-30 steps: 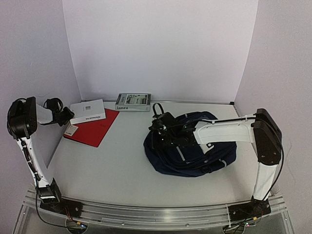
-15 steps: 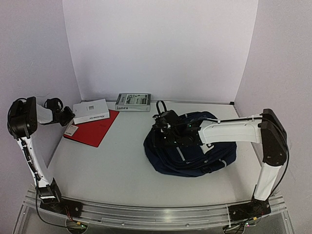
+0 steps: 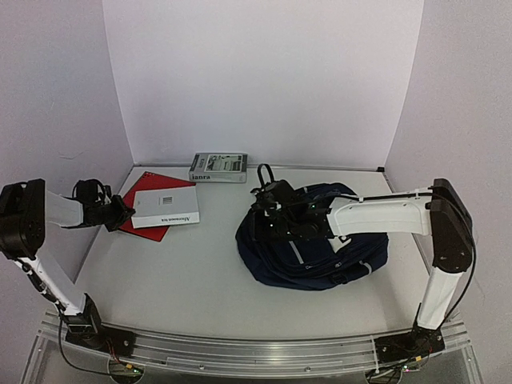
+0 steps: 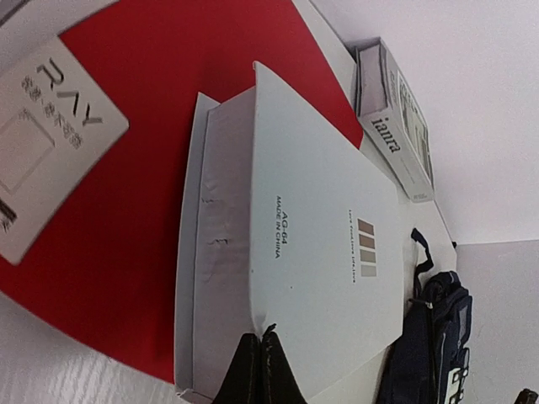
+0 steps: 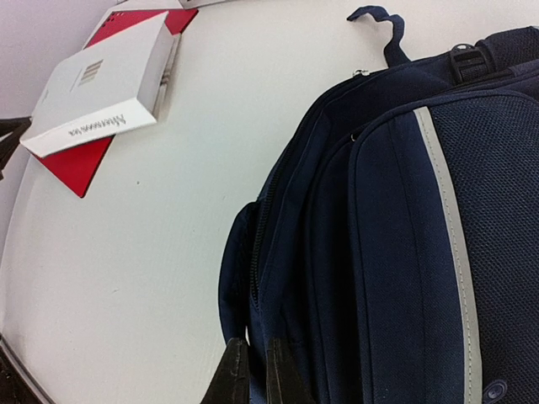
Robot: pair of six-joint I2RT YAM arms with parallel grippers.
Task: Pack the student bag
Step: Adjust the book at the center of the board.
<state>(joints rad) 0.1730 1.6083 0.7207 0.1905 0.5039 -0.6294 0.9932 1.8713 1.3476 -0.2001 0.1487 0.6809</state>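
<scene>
Clock is read on the top view, hub at the centre of the tabletop point(image 3: 200, 272).

The student bag, a large navy fabric backpack with a white stripe point(image 3: 304, 268), is slumped at 3 o'clock. The right jaws are nearly pressed together, and a fold of fabric at the bag's 9 o'clock edge is nipped between them. Whether a zip lip is caught cannot be told.

The left jaws are pressed together on the near thin edge of the flat white cardboard box with grey print point(image 3: 164, 210), at 9 o'clock. The box is laid partly over the flat red folder point(image 3: 160, 181); whether it is lifted off cannot be told. A grey-and-white boxed book point(image 3: 218, 167) is parked at 12 against the rear wall.

Step, as judged: the white box is being fetched while the bag mouth is held. Packing is barely begun; nothing is seen inside.

Next move: the box is to be carried from 9 toward 3 and fed in narrow edge first. No gaping mouth is seen in the right wrist view, so a wider lift of the fabric is probably needed first.

Room: nothing lies between box and bag, so a straight path is available. The left wall is close at 9, so any swing should be kept inward. With an edge-only pinch, the box could pivot or slip.
</scene>
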